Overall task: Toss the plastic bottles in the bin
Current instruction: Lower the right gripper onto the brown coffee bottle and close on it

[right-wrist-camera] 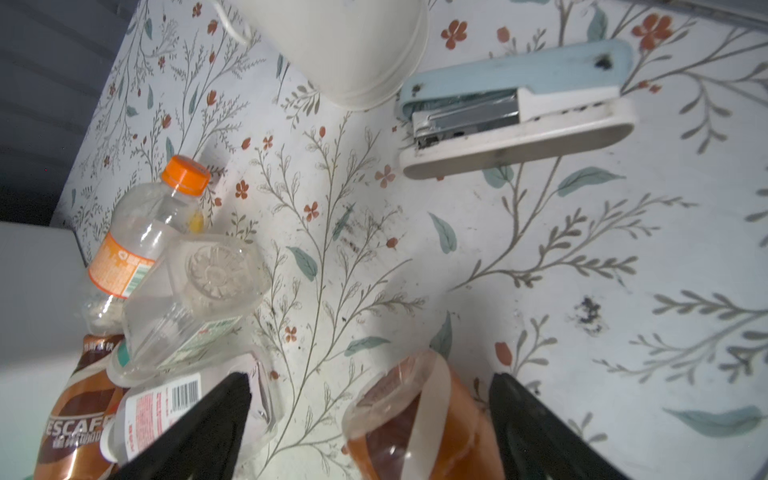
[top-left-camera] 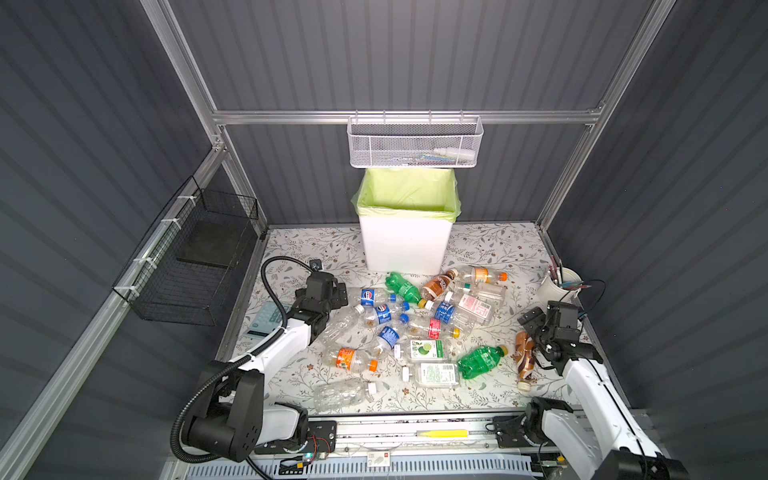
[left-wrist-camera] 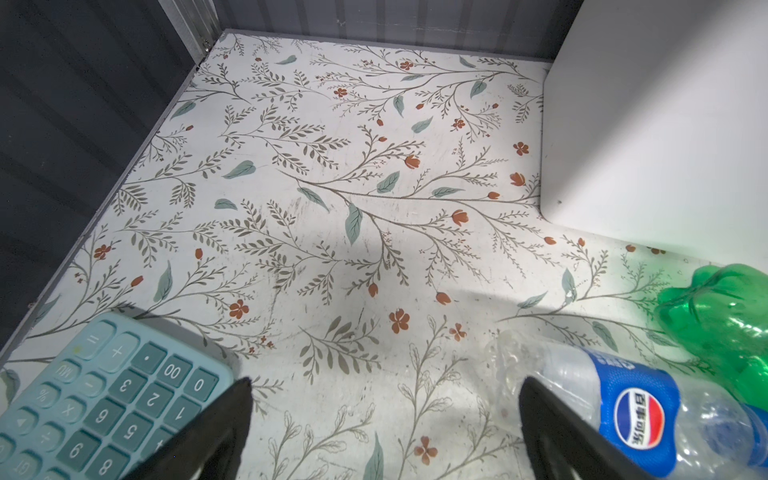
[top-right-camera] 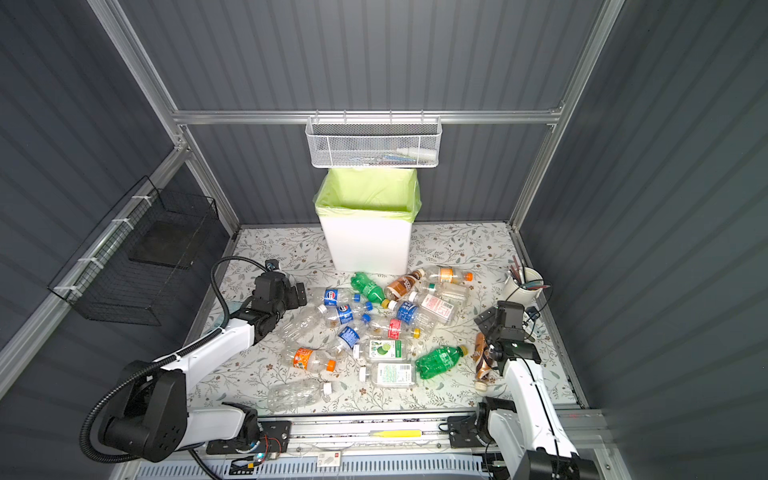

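Note:
The white bin (top-left-camera: 405,245) (top-right-camera: 368,245) with a green liner stands at the back middle; its wall (left-wrist-camera: 656,124) shows in the left wrist view. Several plastic bottles (top-left-camera: 415,324) (top-right-camera: 374,328) lie scattered on the floral table in front of it. My left gripper (top-left-camera: 334,293) (top-right-camera: 297,295) (left-wrist-camera: 385,380) is open and empty, just left of a blue-label bottle (top-left-camera: 368,297) (left-wrist-camera: 636,415). My right gripper (top-left-camera: 534,332) (top-right-camera: 488,328) (right-wrist-camera: 370,376) is open over an amber bottle (top-left-camera: 524,357) (top-right-camera: 482,361) (right-wrist-camera: 419,424). That bottle lies between the fingers, nearer one of them.
A pale blue calculator (top-left-camera: 266,320) (left-wrist-camera: 104,399) lies under the left arm. A white cup of pens (top-left-camera: 561,284) (right-wrist-camera: 353,50) and a stapler (right-wrist-camera: 515,112) sit at the right edge. A white mesh basket (top-left-camera: 415,145) hangs above the bin and a black wire basket (top-left-camera: 195,262) on the left wall.

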Motion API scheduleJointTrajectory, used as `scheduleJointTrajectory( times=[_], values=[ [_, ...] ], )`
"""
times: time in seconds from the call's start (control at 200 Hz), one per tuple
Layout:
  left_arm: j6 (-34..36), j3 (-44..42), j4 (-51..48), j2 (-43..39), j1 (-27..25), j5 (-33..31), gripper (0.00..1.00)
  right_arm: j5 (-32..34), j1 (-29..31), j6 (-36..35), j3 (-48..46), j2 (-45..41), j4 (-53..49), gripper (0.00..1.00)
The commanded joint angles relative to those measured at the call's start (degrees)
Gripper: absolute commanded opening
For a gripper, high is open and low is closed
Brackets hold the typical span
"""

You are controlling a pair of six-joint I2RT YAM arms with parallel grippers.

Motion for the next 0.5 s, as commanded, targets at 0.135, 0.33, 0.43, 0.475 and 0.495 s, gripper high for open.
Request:
scheduleJointTrajectory(
  times=[0.135,0.33,0.43,0.475,0.495],
  values=[
    [-0.94,-0.04,-1.15,-1.29,-0.22,0.51,1.0,2.88,5.65,2.58,-3.35,0.49,-6.9,0.94],
    [-0.96,-0.31,-1.48,-1.57,-0.22,0.43,1.0,3.96,7.04,3.25,-2.75,2.91,-7.33,0.92],
    [-1.19,-0.42,-1.57,-1.7,-0.22,0.29,1.0,4.04,7.86,2.67,-1.62,4.76,-8.7,0.9],
    [-1.28,-0.53,-1.49,-1.83,-0.22,0.19,1.0,3.47,8.1,2.59,-1.86,5.1,-8.22,0.89],
    [-1.3,-0.59,-1.5,-1.93,-0.17,0.2,1.0,3.15,8.19,2.59,-1.97,5.27,-8.03,0.89]
  ],
)
